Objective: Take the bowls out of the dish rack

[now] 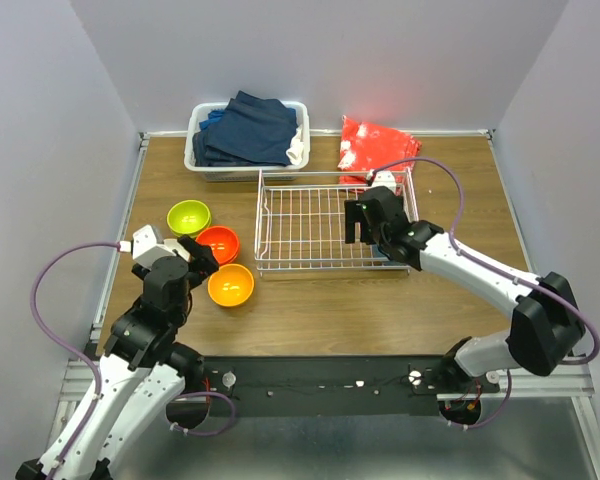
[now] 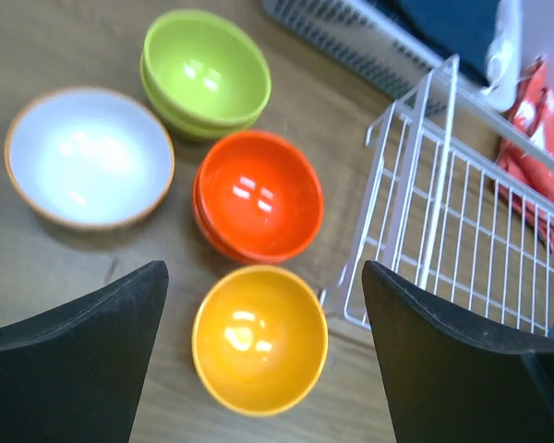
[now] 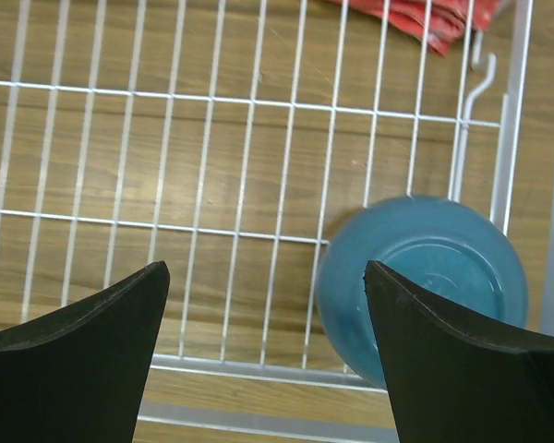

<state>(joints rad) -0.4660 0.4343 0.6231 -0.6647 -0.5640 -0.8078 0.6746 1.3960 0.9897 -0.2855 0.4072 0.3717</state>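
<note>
Yellow-orange bowl (image 2: 258, 343) 6 o'clock of left end effector (image 2: 263, 275), teal bowl (image 3: 423, 286) 4 o'clock of right end effector (image 3: 263, 269), both spread wide, empty

Teal bowl (image 3: 434, 268) sits in the dish rack (image 1: 320, 268); other bowls (image 2: 258, 194) beside the rack.

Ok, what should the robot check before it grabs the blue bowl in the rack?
1. Right end effector open: ok.
2. Teal bowl centred under it: not ok, the bowl sits off to one side.
3. Dish rack free of other bowls in the way: ok.
4. Which way up the teal bowl lies: upside down.
5. Left end effector open, not gripping the yellow-orange bowl on the table: ok.
</note>
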